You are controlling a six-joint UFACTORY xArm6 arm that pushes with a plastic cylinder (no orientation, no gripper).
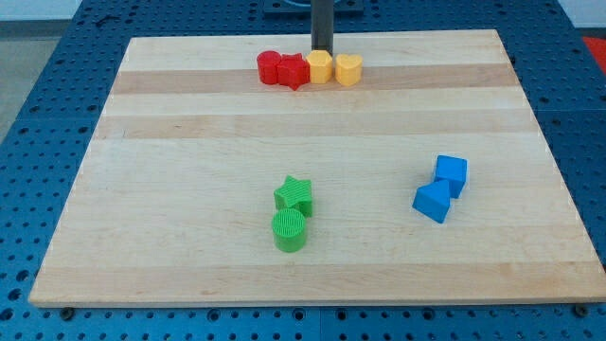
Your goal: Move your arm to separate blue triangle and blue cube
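The blue cube (pixel 452 174) sits at the view's right of the wooden board. The blue triangle (pixel 433 202) lies just below and left of it, touching it. My tip (pixel 322 51) is at the view's top centre, right behind the yellow block (pixel 321 67) in a row of blocks, far from both blue blocks.
A row at the top holds a red block (pixel 270 67), a red star (pixel 294 71), the yellow block and a yellow heart (pixel 348 69). A green star (pixel 294 194) and a green cylinder (pixel 289 230) sit touching at the lower centre. The board (pixel 189 170) rests on a blue perforated table.
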